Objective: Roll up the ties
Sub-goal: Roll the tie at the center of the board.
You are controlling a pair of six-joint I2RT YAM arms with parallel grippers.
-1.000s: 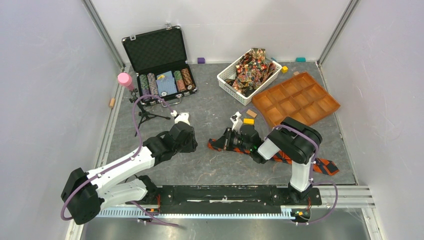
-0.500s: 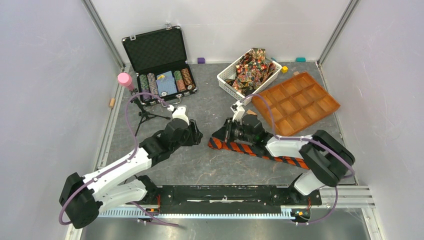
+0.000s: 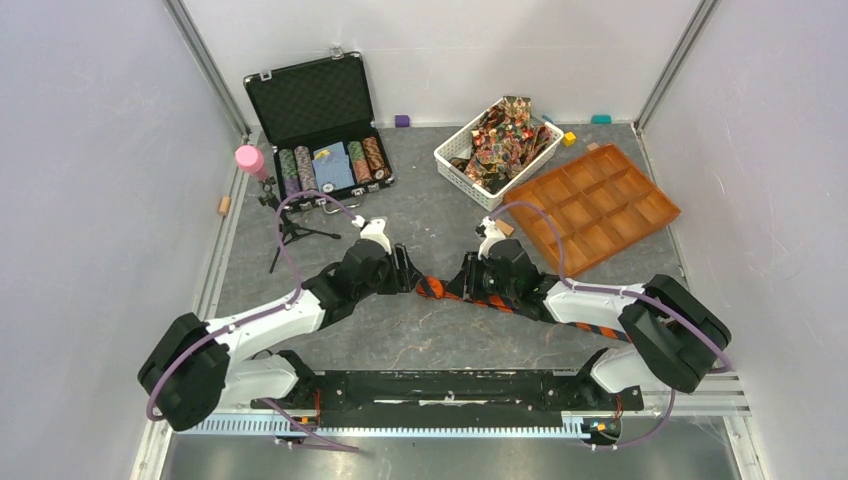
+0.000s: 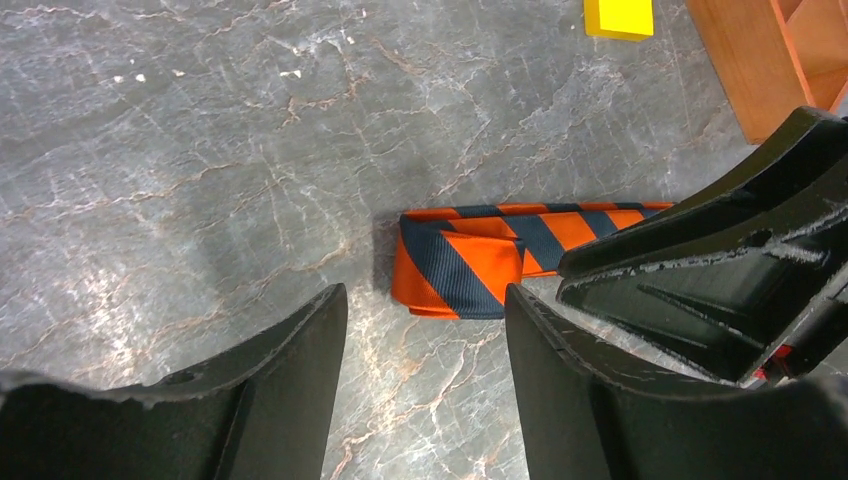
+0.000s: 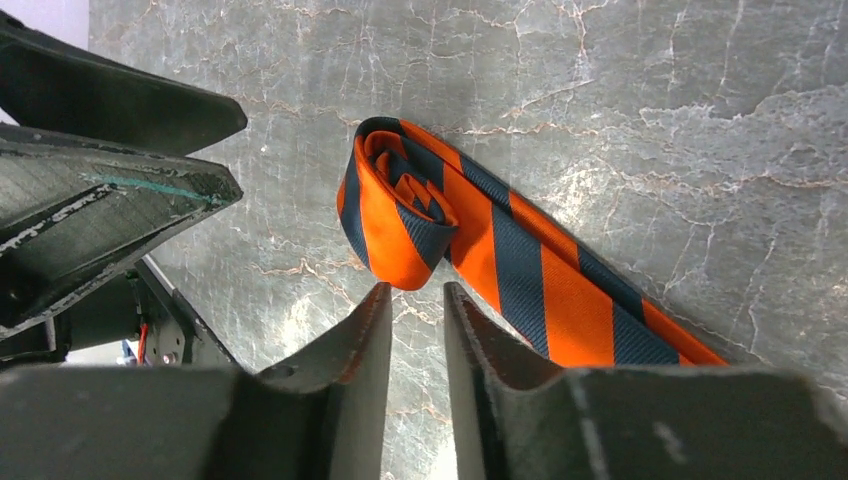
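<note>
The orange-and-dark striped tie point(image 3: 432, 289) lies on the grey table, its left end rolled into a small loose coil, its tail running right under my right arm. The coil shows in the left wrist view point(image 4: 460, 262) and the right wrist view point(image 5: 400, 215). My left gripper point(image 3: 408, 272) is open and empty, its tips just left of the coil point(image 4: 425, 300). My right gripper point(image 3: 458, 284) has its jaws a narrow gap apart with nothing between them, tips just short of the coil point(image 5: 415, 292). Several multicolour packets point(image 3: 503, 128) are piled in a white basket.
The white basket point(image 3: 452, 157) stands at the back. An orange compartment tray point(image 3: 592, 205) sits right of it. An open black case with poker chips point(image 3: 322, 165) is at the back left, a pink-topped tripod point(image 3: 285, 228) in front. Small blocks point(image 4: 618, 17) lie around.
My left gripper moved right up to the tie's rolled end. My right arm stretched out low along the tie, its gripper staying by the coil. The two grippers now face each other closely.
</note>
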